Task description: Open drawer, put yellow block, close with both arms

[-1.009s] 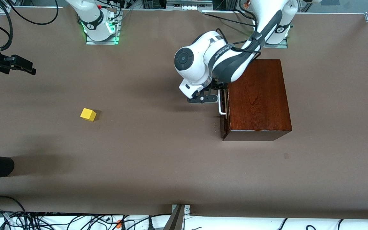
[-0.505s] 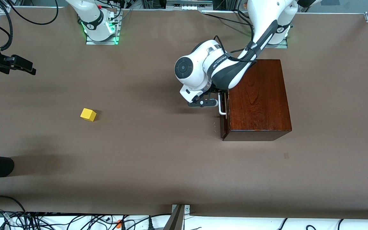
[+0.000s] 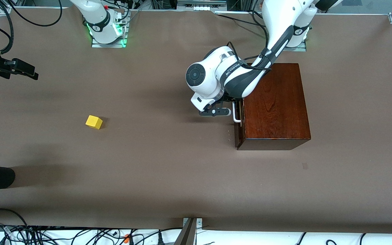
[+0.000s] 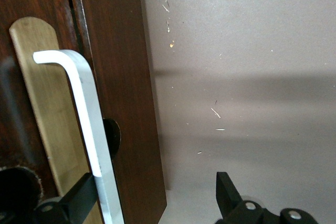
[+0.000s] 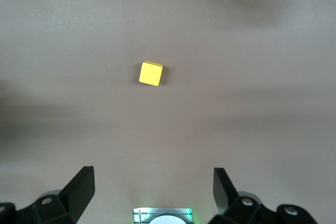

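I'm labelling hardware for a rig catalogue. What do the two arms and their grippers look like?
Both arms are glossy white with dark grey joint sections. The left arm has a round dark end cap, small lettering on its grey band and a black cable along it. The right arm has a green-lit base. The left gripper and right gripper have black fingers.

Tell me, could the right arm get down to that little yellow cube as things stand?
Probably yes: the yellow block sits alone on bare table, and the right gripper hangs open above it, nothing between.
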Tool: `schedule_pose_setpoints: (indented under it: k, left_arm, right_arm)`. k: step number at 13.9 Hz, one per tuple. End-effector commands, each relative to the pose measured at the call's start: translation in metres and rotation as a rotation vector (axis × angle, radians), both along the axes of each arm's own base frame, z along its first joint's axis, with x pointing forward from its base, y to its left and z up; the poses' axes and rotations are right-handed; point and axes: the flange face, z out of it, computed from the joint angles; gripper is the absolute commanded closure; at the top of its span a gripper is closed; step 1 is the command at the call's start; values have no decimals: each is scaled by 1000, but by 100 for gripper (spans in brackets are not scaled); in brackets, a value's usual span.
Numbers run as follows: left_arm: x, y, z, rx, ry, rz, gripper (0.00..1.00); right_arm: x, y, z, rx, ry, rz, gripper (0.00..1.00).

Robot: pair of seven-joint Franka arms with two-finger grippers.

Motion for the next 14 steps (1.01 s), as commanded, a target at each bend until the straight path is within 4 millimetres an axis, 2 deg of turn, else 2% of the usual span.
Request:
schedule_pose_setpoints:
  k: [1,6,8,11,14]
  left_arm:
    - [2,-7,-5,-9,-41,-12,0]
    - [5,-15,-8,-48,-74,35,0]
    - [0,-24,-9,-63,-90,42,0]
    - [-2,-28,-14,-67,-80,46,0]
    - [-11,-43,-13,-93,-103,50,0]
  right_arm:
    - [-1,-2,8,3,-2,6,0]
    - [-1,-2,7,3,1,6,0]
    - [-1,-2,8,3,-1,6,0]
    - [-1,-1,7,3,1,8,0]
    - [-1,-2,7,3,1,6,0]
